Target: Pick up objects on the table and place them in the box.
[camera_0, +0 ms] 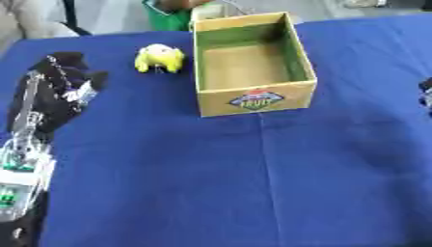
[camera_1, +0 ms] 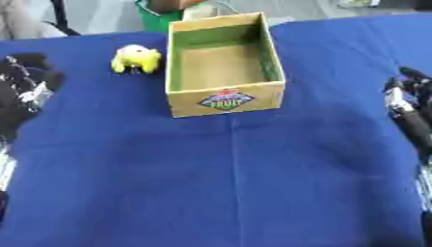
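Take the box (camera_0: 253,62) as your landmark: an open cardboard box with a green inner lining and a printed label on its near wall, standing on the blue-covered desk (camera_0: 253,183). Its floor shows bare; the label text reads FRUIT.

1 yellow object (camera_0: 158,58) lies on the desk just left of the box, not touching it. It has a pale top; its exact form is hard to make out.

Your left hand (camera_0: 63,82) sits further left of the box, well apart from the yellow object, holding nothing. Its fingers appear loosely relaxed, though the dark shape blurs their outline.

Your right hand (camera_1: 411,89) shows far right of the box, partly cut off at the frame edge. You cannot tell whether its fingers are straight or curled.

A green container (camera_0: 168,17) stands behind the box, cropped at the top edge.
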